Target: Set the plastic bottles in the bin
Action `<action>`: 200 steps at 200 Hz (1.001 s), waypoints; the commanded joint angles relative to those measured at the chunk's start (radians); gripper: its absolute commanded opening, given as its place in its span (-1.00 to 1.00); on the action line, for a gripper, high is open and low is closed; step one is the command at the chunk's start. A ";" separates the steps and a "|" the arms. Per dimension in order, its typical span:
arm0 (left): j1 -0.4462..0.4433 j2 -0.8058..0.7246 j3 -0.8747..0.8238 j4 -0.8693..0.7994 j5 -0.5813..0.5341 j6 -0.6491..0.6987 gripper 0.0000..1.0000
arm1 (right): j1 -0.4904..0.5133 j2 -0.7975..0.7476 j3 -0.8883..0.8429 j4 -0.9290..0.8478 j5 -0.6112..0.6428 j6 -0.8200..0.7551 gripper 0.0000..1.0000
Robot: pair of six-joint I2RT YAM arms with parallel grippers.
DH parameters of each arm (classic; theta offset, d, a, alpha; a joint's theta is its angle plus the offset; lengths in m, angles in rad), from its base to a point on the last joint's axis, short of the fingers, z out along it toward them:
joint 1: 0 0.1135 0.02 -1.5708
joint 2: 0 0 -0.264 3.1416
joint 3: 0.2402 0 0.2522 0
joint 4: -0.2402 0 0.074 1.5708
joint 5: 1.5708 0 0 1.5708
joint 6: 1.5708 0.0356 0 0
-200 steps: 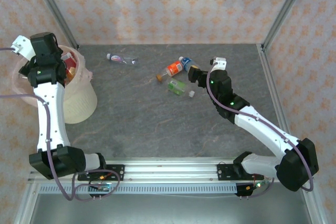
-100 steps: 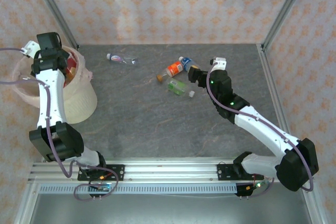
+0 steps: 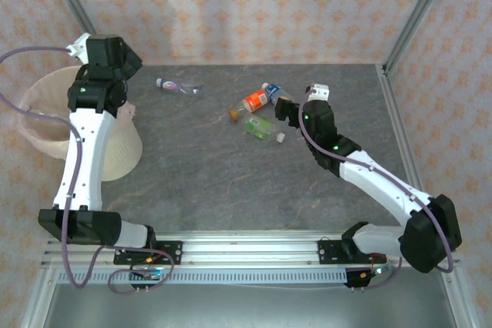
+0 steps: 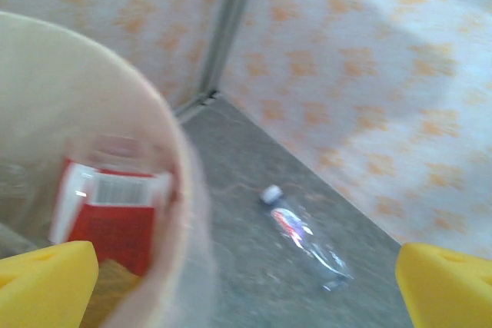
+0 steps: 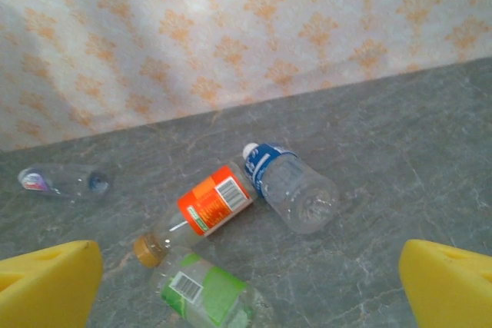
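Both grippers were wide open, holding nothing. The left gripper (image 4: 246, 289) hung at the rim of the bin (image 3: 123, 151), at the table's (image 3: 215, 182) 9 o'clock, with a red-label bottle (image 4: 108, 205) inside. The right gripper (image 5: 250, 282) hovered by the orange-label bottle (image 5: 211, 203), blue-label bottle (image 5: 288, 182) and green-label bottle (image 5: 206, 291) near 12 o'clock. A clear bottle (image 4: 304, 240) lay at 11 o'clock.

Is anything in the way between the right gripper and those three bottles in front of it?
Nothing visible. The right gripper, jaws open, faces the orange bottle, the blue bottle and the green bottle directly, with just table surface in between.
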 commanded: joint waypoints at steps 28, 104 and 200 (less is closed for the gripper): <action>-0.184 0.095 0.084 0.018 0.081 0.109 1.00 | -0.066 0.111 0.109 -0.129 -0.159 0.091 0.98; -0.246 0.161 -0.020 0.079 0.420 0.048 1.00 | -0.091 0.457 0.381 -0.549 -0.417 -0.349 0.99; -0.249 0.070 -0.173 0.114 0.441 0.017 1.00 | -0.090 0.687 0.505 -0.707 -0.446 -0.605 0.99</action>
